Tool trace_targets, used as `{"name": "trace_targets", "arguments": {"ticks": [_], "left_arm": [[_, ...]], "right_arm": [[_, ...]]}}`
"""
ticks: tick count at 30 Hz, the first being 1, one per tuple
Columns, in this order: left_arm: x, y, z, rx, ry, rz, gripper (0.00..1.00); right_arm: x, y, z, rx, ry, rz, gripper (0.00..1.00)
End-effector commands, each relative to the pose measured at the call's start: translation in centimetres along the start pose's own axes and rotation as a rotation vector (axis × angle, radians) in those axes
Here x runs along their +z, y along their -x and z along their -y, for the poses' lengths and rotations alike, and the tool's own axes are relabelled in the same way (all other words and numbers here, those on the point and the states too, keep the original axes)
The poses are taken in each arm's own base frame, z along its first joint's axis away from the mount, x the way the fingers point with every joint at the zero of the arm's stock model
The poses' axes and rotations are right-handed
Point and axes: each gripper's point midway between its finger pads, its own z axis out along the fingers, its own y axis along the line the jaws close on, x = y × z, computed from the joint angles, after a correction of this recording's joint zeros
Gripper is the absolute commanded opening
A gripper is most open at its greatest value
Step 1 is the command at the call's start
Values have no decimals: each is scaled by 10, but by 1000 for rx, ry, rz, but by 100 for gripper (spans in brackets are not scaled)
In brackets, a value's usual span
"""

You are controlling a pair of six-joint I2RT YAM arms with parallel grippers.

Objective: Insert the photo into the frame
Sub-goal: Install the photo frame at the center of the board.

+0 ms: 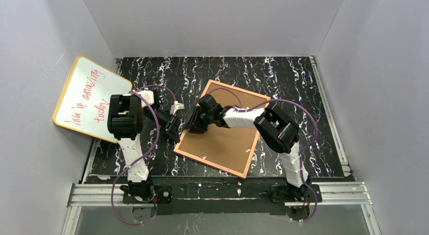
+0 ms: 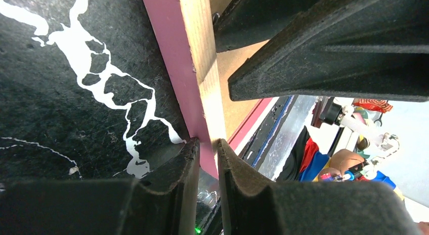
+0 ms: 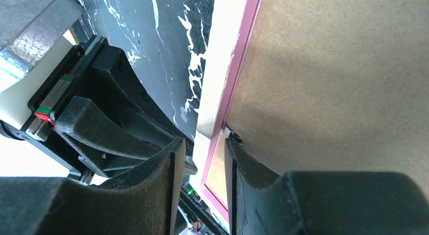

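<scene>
I have both arms folded in over the middle of the black marbled mat [image 1: 283,78], meeting at the left corner of the frame [image 1: 210,165]. The frame lies face down and skewed on the mat, brown backing board [image 1: 227,139] uppermost, well clear of the yellow-rimmed whiteboard [image 1: 91,98] propped at the far left. My left arm rises from its base, its elbow is up beside the whiteboard, and the forearm drops rightward and down, so the left gripper [image 1: 174,127] comes at the frame's left edge from outside. In the left wrist view its fingers [image 2: 187,164] are pressed together on the thin pink rail, one on each face, pinching it. My right arm is bent the other way: elbow high over the frame's right side, forearm stretched leftward across the backing, with the right gripper [image 1: 195,124] pointing down just beside the left one. In the right wrist view its jaws straddle the same rail. The inner finger [image 3: 238,164] touches the pink lip at the backing's edge, while a dark slit shows between the outer finger [image 3: 172,164] and the rail's pale side, so that hand is parted around the rail, not clamped on it. I cannot tell whether this corner is lifted off the mat
</scene>
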Motion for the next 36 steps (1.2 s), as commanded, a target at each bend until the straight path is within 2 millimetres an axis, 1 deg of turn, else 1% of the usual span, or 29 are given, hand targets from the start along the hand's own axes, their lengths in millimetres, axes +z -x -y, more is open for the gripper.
{"name": "trace_targets", "arguments": {"ticks": [1, 3, 4, 5, 6, 8, 10, 12, 14, 15, 18, 20, 22, 26, 28, 30, 33, 34, 36], "left_arm": [[-4, 3, -4, 98, 60, -23, 17], [-10, 8, 1, 105, 44, -16, 17], [-15, 9, 5, 104, 32, -12, 17], [-20, 14, 8, 109, 28, -1, 18], [-25, 19, 9, 116, 33, 15, 19], [-33, 34, 9, 123, 61, 54, 25], [-39, 51, 6, 120, 86, 98, 33], [-43, 71, 6, 123, 96, 134, 40], [-42, 87, 3, 116, 95, 142, 45], [-41, 95, 2, 117, 96, 143, 46], [-31, 117, 2, 114, 93, 139, 49], [-22, 131, 2, 112, 96, 138, 50], [-16, 144, 1, 102, 97, 149, 50], [-10, 163, -9, 91, 133, 169, 44], [-8, 168, -13, 87, 141, 173, 40], [-6, 168, -18, 84, 146, 169, 34], [-2, 163, -22, 79, 146, 156, 26], [-1, 161, -23, 80, 144, 152, 24], [1, 157, -24, 80, 143, 147, 21]], "right_arm": [[-12, 22, -30, -37, 82, 73, 42], [-28, 27, -36, -35, 116, 82, 45], [-38, 31, -35, -31, 125, 90, 49], [-48, 38, -39, -31, 139, 103, 53], [-59, 44, -36, -29, 144, 116, 56], [-79, 61, -33, -23, 154, 156, 62], [-96, 80, -26, -8, 156, 196, 65], [-109, 97, -19, 8, 151, 222, 66], [-118, 113, -7, 17, 126, 244, 67], [-121, 121, -2, 18, 111, 255, 67], [-126, 142, 13, 15, 65, 278, 67], [-127, 155, 19, 7, 56, 293, 67], [-124, 162, 28, 18, 35, 283, 67], [-114, 176, 33, 23, 36, 270, 65], [-107, 183, 36, 27, 36, 261, 64], [-100, 190, 40, 35, 32, 256, 63], [-89, 201, 44, 37, 36, 255, 61], [-81, 204, 48, 41, 31, 245, 61], [-71, 210, 50, 42, 39, 232, 59]]}}
